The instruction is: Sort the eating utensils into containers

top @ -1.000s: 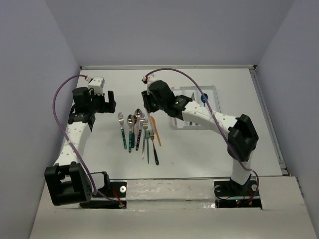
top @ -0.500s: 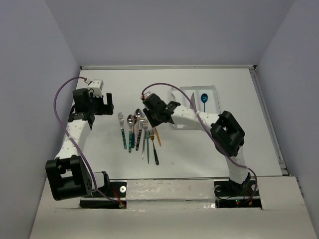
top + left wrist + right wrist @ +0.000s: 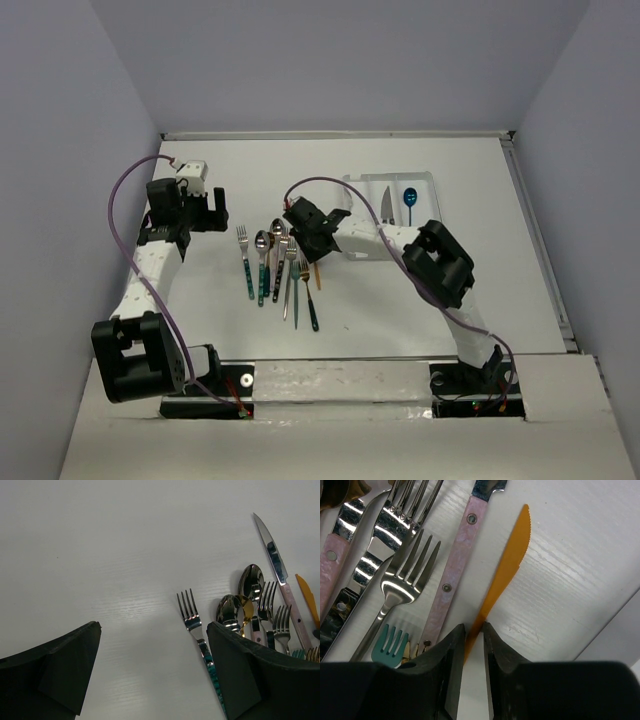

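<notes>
Several eating utensils (image 3: 280,262) lie in a loose bunch mid-table: forks, spoons and knives with silver, teal, pink and black handles. My right gripper (image 3: 312,243) is down at the bunch's right edge. In the right wrist view its jaws (image 3: 474,630) are closed on the handle of an orange knife (image 3: 507,565), which lies flat on the table beside a pink-handled knife (image 3: 455,570). The white divided tray (image 3: 395,176) at the back right holds a blue spoon (image 3: 409,196) and a silver knife (image 3: 386,203). My left gripper (image 3: 205,205) is open and empty, left of the bunch.
In the left wrist view a teal-handled fork (image 3: 192,620) lies just beside the right finger (image 3: 240,665), with spoons and forks beyond it. A teal fork (image 3: 390,640) lies left of my right fingers. The tray's edge (image 3: 620,630) is close on their right.
My right gripper has moved down from above the bunch, toward the front and slightly right, and closed round the orange knife. The left arm has barely moved.
</notes>
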